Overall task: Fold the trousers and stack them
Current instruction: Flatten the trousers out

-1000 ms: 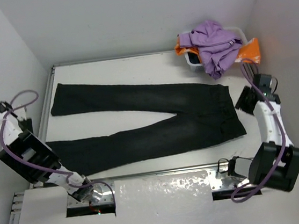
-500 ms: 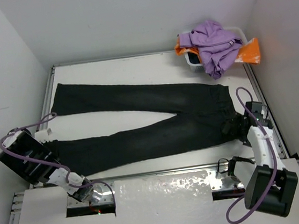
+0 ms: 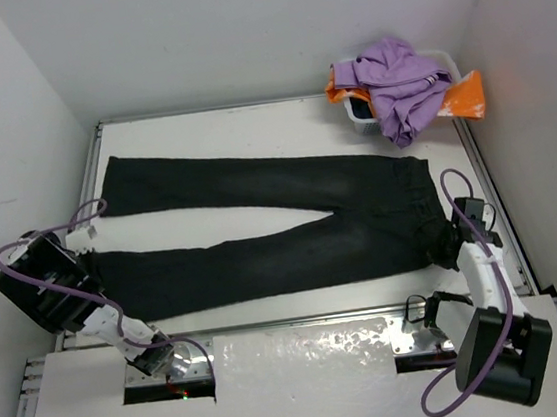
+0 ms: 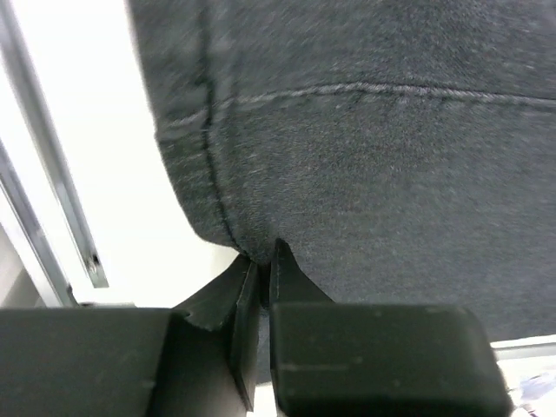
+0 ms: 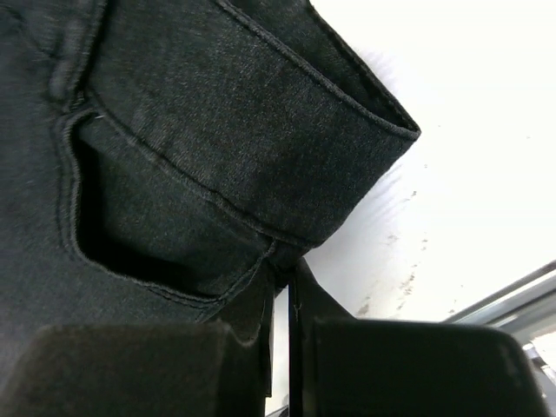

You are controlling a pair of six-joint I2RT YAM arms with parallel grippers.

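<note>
Two-fingered and black, the left gripper [image 4: 261, 261] has its fingers squeezed almost together on the stitched hem of the near leg, a thin fold of cloth pinched between the tips at the table's left side. Over on the right, the right gripper [image 5: 282, 274] is clamped the same way on the near corner of the waistband, just below the turned-over band and a pocket opening. From where I stand, the long black, slightly faded denim trousers [image 3: 380, 212] lie flat across most of the white table [image 3: 250, 131], waist to the right and both legs running left, spread apart in a narrow V so a sliver of tabletop shows between them. The far leg reaches the far left corner; the near leg lies close to the front edge. At the far right corner, apart from the waistband, a crumpled purple garment [image 3: 400, 79] is heaped over a small white basket [image 3: 358, 109], with a bright orange cloth [image 3: 467, 94] poking out on either side beneath it.
</note>
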